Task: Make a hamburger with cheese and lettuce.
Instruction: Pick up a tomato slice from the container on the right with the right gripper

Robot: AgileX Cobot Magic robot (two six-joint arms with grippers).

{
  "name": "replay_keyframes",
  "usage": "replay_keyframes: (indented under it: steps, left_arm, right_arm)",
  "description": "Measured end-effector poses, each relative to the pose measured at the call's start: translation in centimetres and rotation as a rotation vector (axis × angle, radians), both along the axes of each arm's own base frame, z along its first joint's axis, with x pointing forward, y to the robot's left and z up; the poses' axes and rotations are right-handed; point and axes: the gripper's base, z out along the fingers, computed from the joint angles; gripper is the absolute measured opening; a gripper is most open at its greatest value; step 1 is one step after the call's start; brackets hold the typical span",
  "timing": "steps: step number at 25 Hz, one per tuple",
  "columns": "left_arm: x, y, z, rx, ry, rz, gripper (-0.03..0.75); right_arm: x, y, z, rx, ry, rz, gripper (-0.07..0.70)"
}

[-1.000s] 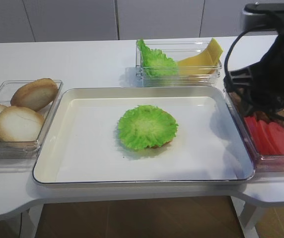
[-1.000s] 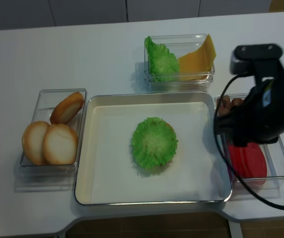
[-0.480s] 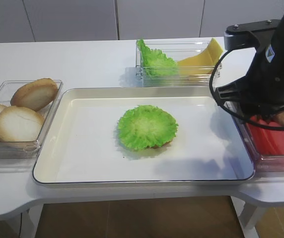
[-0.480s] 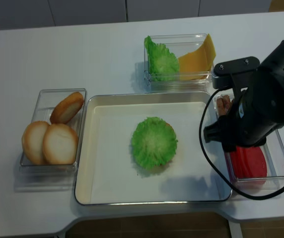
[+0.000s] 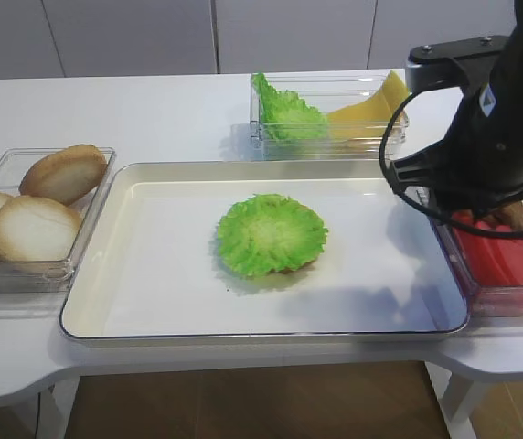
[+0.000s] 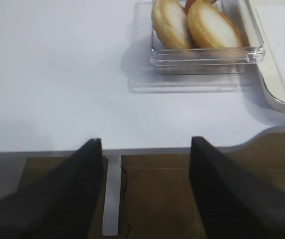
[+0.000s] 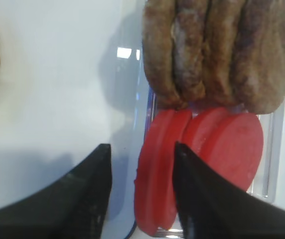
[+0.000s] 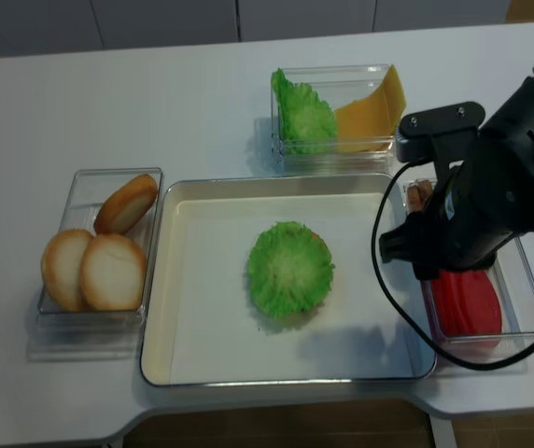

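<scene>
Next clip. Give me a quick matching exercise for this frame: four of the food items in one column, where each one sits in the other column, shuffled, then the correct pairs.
Items
1. hamburger
2. cheese
3. bun halves
4. red slices

Places
A. clear box left of the tray
B. clear box behind the tray, beside a spare lettuce leaf
C. middle of the tray
D. clear box right of the tray, in front of the brown patties

Pairs: 1-C, 2-B, 3-A, 4-D
</scene>
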Motion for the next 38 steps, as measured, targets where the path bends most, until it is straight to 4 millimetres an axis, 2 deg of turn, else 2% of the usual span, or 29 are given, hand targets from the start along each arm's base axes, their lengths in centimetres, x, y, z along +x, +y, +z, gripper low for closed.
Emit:
replay_keyframes:
  steps: [8,13,16,32,38]
  left_arm:
    - [0.0,0.0,0.0,0.0,0.0,0.0,0.416]
    - [0.0,0.0,0.0,0.0,0.0,0.0,0.416]
    - [0.0,0.0,0.0,0.0,0.0,0.0,0.416]
    - [0.0,0.0,0.0,0.0,0.0,0.0,0.416]
    - [0.0,0.0,0.0,0.0,0.0,0.0,0.416]
  right_arm:
    - [0.31,0.14,-0.55,-0.015,0.016,0.008,0.313]
    - [0.31,0.14,-0.55,-0.018,0.016,0.016,0.237]
    - [0.31,0.14,-0.55,-0.023,0.016,0.029,0.218]
    - [0.6,0.21,-0.96,-0.044,0.024,0.04,0.209]
    - [0.6,-0.04,-0.97,-0.076,0.027,0.045,0.172]
